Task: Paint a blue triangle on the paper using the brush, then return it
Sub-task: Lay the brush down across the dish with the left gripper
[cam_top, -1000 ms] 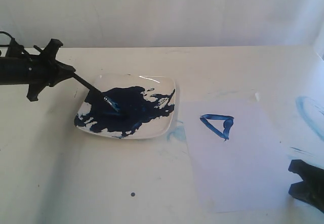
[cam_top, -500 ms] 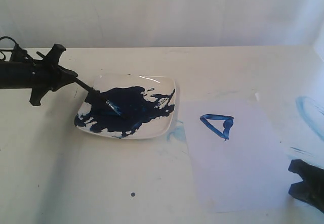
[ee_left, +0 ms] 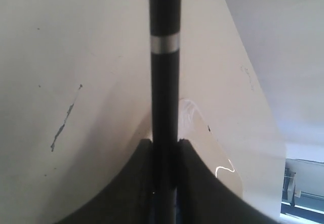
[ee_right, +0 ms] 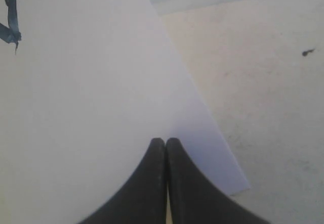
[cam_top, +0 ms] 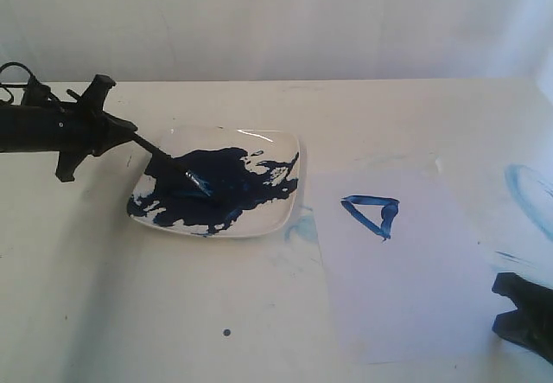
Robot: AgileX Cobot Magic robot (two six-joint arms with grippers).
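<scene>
At the left, the left gripper [cam_top: 117,130] is clenched on the brush [cam_top: 160,154] — bristle tip down in the dark paint [cam_top: 229,184] on the white dish [cam_top: 268,141]. Right of it, the blue triangle [cam_top: 371,213] sits on the paper [cam_top: 406,296]; the right gripper [ee_right: 165,143], near right, is pressed together, empty.

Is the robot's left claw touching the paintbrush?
Touching. In the left wrist view the left gripper clamps the brush handle on both sides.

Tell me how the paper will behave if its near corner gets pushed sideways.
The paper looks thin and lies flat on the smooth table, so it would probably slide easily. Being likely floppy, its edge may buckle rather than carry the push. The blue triangle may be wet and could smear.
</scene>
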